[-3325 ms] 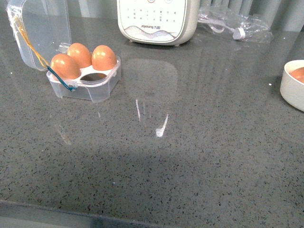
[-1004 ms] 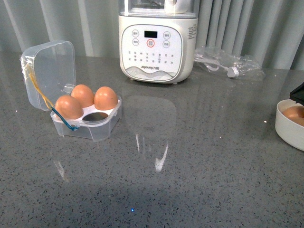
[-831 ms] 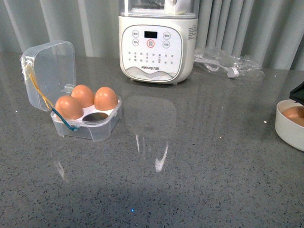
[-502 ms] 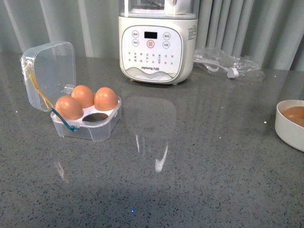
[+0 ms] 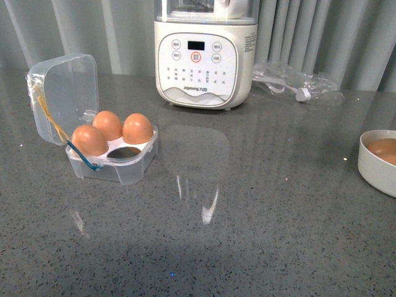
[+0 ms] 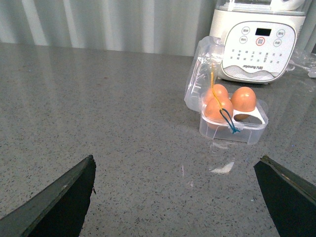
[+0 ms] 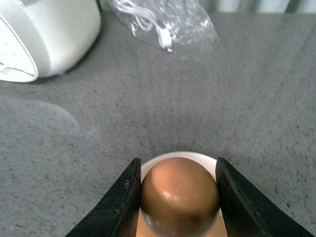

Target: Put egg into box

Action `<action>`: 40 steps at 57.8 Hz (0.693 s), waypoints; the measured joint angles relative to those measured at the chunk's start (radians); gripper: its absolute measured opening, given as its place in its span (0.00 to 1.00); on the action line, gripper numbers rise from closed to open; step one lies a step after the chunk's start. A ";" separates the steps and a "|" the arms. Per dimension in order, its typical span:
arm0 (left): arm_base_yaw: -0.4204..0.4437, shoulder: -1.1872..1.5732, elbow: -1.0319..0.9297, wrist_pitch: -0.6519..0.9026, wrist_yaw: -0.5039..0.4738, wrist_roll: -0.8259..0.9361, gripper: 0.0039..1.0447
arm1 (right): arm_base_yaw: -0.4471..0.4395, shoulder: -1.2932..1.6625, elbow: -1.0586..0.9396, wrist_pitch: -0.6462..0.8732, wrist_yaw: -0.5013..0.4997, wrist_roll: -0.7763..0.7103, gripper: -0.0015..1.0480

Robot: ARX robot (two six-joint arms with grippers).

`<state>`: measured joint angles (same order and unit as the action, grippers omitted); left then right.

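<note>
Right gripper [image 7: 177,165] clamped on the egg [image 7: 179,197], smooth matte orange-brown, just over white bowl [image 5: 371,164] at front view's right edge. Likely step: egg grabbed, carry next. Needs a gentle move to box [image 5: 114,164], middle left, lid open, 1 empty cup [image 5: 125,151]. Left gripper [image 6: 176,158] spread, empty.

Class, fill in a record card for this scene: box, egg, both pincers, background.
box: lid open, three eggs seated, one cup empty
egg: gripped by the right pincer, at the white bowl
left pincer: open, empty, facing the box
right pincer: shut on the egg
background: cream appliance, clear bag holding a cable
</note>
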<state>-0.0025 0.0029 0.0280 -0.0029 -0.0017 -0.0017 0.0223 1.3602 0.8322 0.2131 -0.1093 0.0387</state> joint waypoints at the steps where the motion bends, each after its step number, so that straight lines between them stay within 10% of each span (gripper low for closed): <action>1: 0.000 0.000 0.000 0.000 0.000 0.000 0.94 | 0.012 -0.004 0.006 0.007 -0.002 0.000 0.37; 40: 0.000 0.000 0.000 0.000 0.000 0.000 0.94 | 0.415 0.348 0.288 0.145 -0.130 0.064 0.37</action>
<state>-0.0025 0.0029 0.0280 -0.0029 -0.0017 -0.0017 0.4374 1.7084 1.1206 0.3584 -0.2394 0.1024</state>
